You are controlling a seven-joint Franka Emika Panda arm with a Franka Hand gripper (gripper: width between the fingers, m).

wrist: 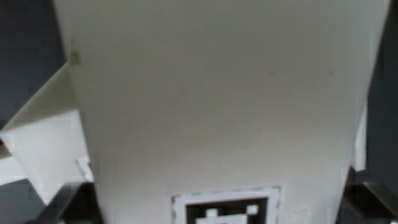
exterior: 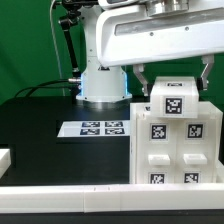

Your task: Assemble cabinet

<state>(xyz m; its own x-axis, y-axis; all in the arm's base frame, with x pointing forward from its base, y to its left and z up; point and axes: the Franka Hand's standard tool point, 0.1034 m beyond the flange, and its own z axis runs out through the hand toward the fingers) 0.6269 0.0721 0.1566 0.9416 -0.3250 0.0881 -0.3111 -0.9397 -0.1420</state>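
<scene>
The cabinet (exterior: 172,148) is a large white box with recessed tagged panels, standing at the exterior view's right. A white top block (exterior: 174,98) with two tags sits on it. My gripper (exterior: 173,88) comes down from above, its dark fingers (exterior: 140,80) on either side of the top block and closed against it. In the wrist view the white block (wrist: 214,100) fills most of the frame with a tag (wrist: 228,210) near the gripper (wrist: 214,206); dark fingers (wrist: 57,205) show at the block's two sides.
The marker board (exterior: 100,128) lies flat on the black table, left of the cabinet. The white robot base (exterior: 100,85) stands behind it. A white rim (exterior: 90,195) runs along the table's front, and a small white piece (exterior: 5,157) sits at the left edge.
</scene>
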